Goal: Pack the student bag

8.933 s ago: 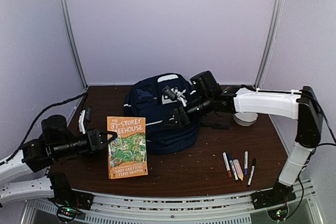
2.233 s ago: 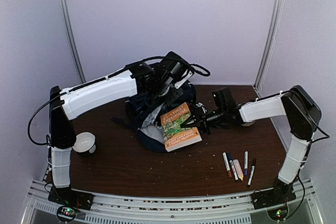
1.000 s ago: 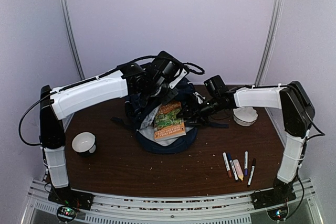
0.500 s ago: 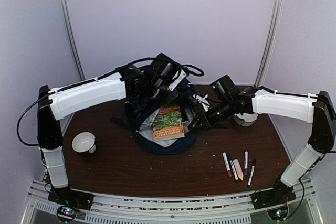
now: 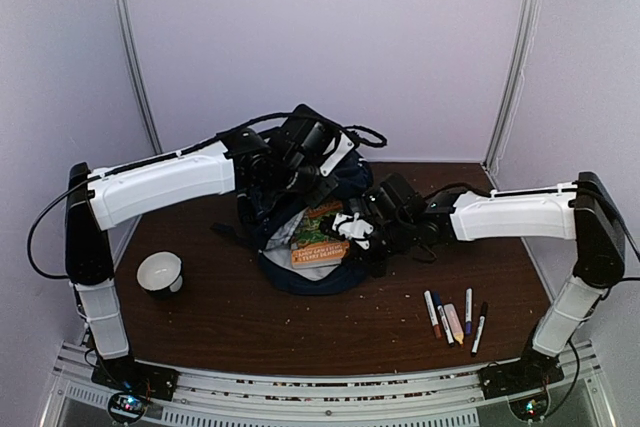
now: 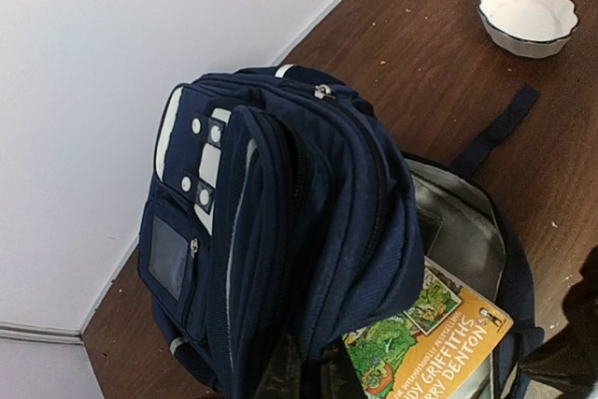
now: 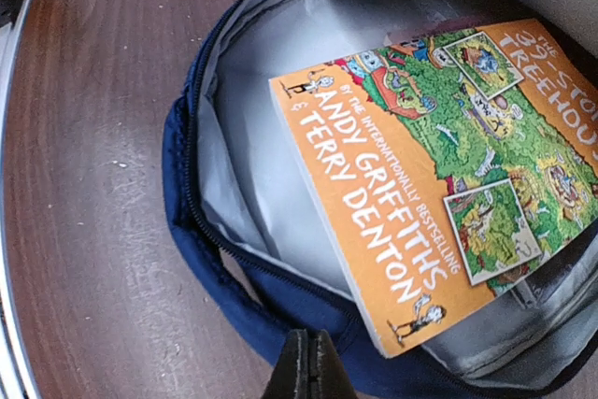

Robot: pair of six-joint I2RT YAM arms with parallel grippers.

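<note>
The student bag (image 5: pixel 300 275) lies in the middle of the table, navy blue with grey lining, its main compartment open. My left gripper (image 5: pixel 300 182) is shut on the bag's front flap (image 6: pixel 280 203) and holds it up; its fingers (image 6: pixel 304 376) show only as dark shapes at the bottom edge of the left wrist view. An orange book (image 5: pixel 318 239) lies inside on the lining (image 7: pixel 252 119), its corner over the zip rim (image 7: pixel 215 259). My right gripper (image 7: pixel 308 341) is shut on nothing, just above that rim beside the book (image 7: pixel 439 175). From above, the right gripper (image 5: pixel 368 239) is at the bag's right side.
A small white bowl (image 5: pixel 160 272) stands at the left. Several markers (image 5: pixel 452 319) lie at the front right. A white scalloped bowl (image 6: pixel 526 14) sits beyond the bag, and a dark strap (image 6: pixel 491 137) trails over the brown table (image 5: pixel 250 337).
The right gripper has shut with nothing in it, drawn away from the book and come down to the bag's near rim. The book has settled deeper in the bag. The left gripper still holds the flap.
</note>
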